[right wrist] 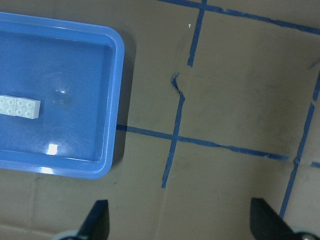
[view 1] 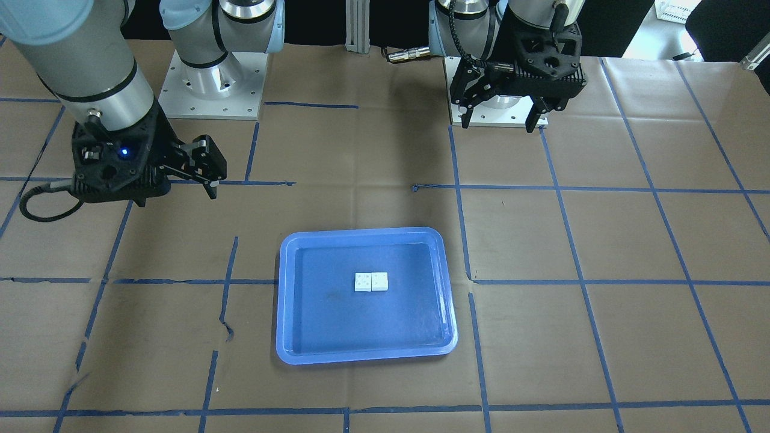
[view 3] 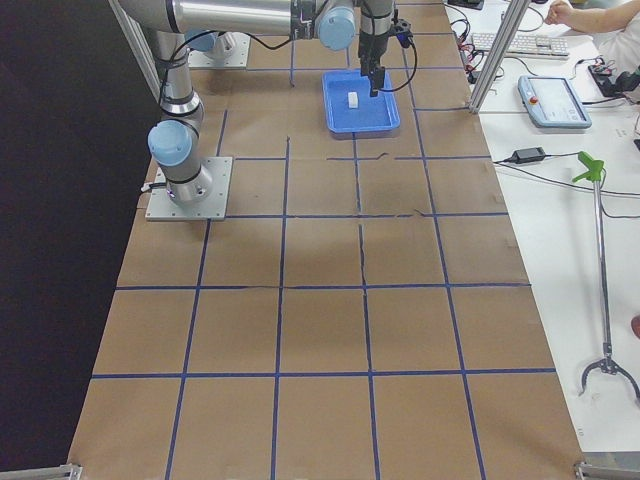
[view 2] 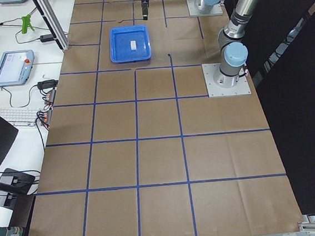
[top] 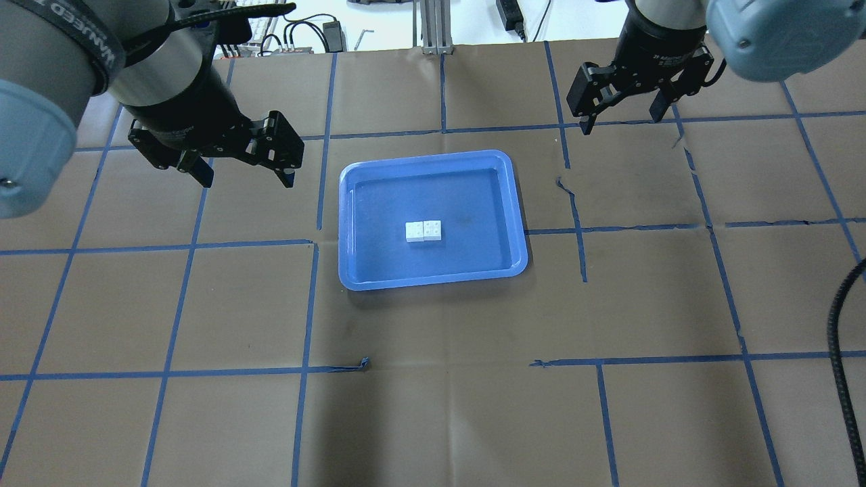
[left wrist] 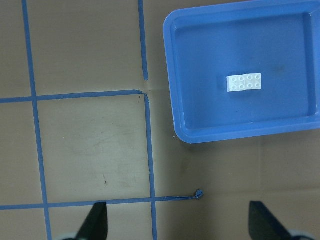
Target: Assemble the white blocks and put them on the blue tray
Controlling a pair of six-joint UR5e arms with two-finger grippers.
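Observation:
The two white blocks [view 1: 371, 281] lie side by side, touching, near the middle of the blue tray [view 1: 286, 300]. They also show in the overhead view [top: 424, 231], the left wrist view [left wrist: 243, 83] and the right wrist view [right wrist: 19, 106]. The tray [top: 346, 230] lies flat on the table. My left gripper [top: 247, 179] hovers open and empty to the tray's left. My right gripper [top: 620, 122] hovers open and empty beyond the tray's far right corner. Neither gripper touches the tray or the blocks.
The table is covered in brown paper with a blue tape grid [top: 311, 304]. Torn tape ends lie right of the tray [top: 567, 186]. The arm bases [view 1: 210, 84] stand at the table's robot side. An operator desk with a keyboard and a tablet-like device stands along the side opposite the arm bases.

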